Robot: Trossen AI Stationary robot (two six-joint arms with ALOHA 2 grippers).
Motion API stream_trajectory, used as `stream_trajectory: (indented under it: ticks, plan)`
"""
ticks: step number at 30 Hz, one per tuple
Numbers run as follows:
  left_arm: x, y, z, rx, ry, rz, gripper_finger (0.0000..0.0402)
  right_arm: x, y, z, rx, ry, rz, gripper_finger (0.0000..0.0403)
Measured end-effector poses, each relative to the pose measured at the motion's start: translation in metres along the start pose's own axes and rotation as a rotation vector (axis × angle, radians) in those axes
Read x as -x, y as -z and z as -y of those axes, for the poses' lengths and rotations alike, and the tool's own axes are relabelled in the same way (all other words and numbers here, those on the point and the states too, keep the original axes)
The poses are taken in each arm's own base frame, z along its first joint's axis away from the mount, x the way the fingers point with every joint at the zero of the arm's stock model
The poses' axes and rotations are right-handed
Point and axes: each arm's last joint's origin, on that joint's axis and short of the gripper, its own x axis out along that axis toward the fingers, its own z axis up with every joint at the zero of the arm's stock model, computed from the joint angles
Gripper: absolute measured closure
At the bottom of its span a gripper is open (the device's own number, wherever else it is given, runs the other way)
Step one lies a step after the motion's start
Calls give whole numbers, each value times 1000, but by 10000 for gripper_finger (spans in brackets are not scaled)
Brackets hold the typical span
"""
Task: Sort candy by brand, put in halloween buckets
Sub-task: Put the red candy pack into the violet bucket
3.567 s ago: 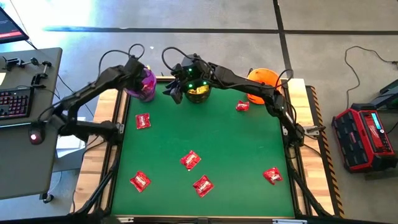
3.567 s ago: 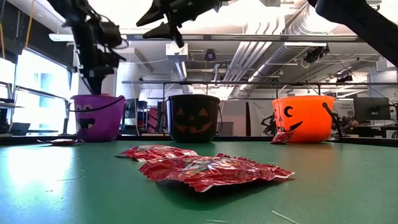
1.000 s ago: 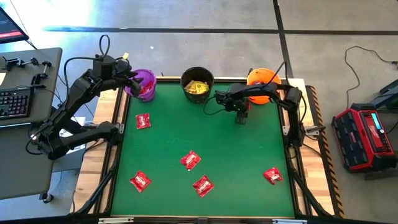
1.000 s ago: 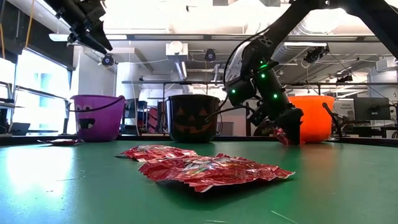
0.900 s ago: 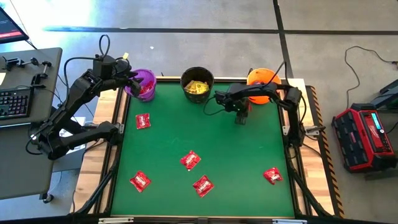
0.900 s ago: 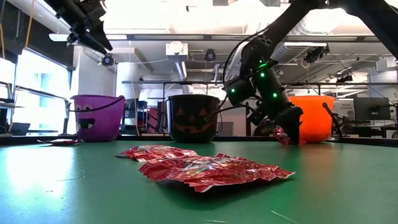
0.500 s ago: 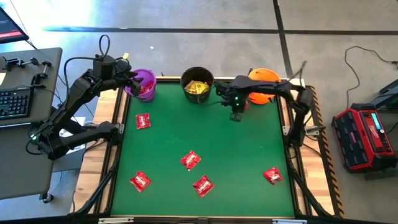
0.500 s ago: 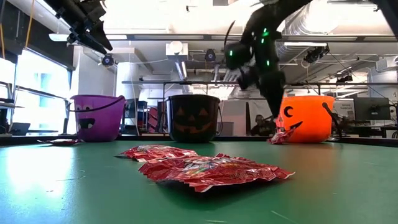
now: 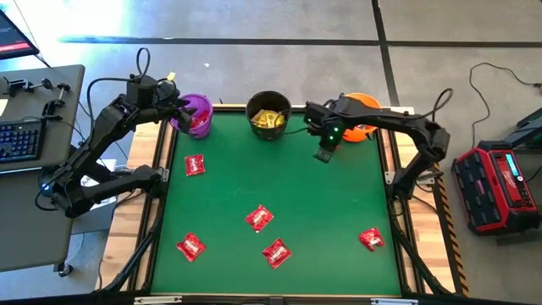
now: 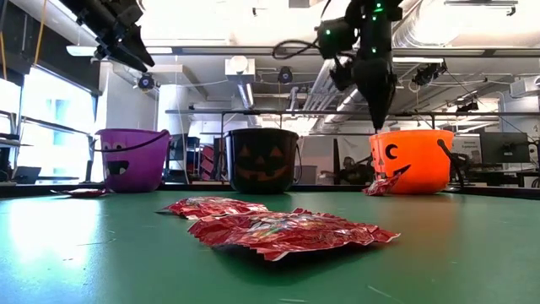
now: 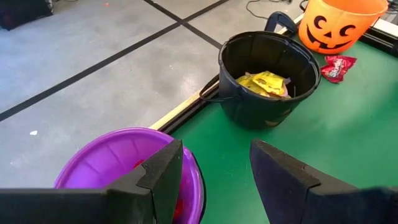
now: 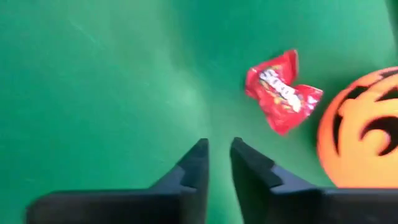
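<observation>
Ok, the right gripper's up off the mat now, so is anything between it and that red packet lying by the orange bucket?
Nothing visible. The right gripper hangs above bare green mat, fingers a narrow gap apart and empty. The red packet lies flat beside the orange bucket, uncovered, with only open mat between. The left gripper waits over the purple bucket.

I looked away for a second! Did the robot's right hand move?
Yes. The right hand has lifted off the table, from down beside the orange bucket to above its rim, leaving the red candy on the mat.
</observation>
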Motion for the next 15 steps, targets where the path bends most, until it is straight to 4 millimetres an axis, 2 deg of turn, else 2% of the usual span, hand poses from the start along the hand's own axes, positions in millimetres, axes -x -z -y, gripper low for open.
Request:
stream_trajectory:
  ticks: [4,9,11,15]
  plan:
    - [0,0,0,-24,0,0,225,-14,0,1,149,57,-52,276]
    - [0,0,0,-41,-2,0,225,-34,0,3,470,145,-115,192]
    - [0,0,0,-41,-2,0,225,-45,4,3,579,135,-136,175]
    - [0,1,0,-40,-2,-6,225,-69,15,6,632,151,-196,166]
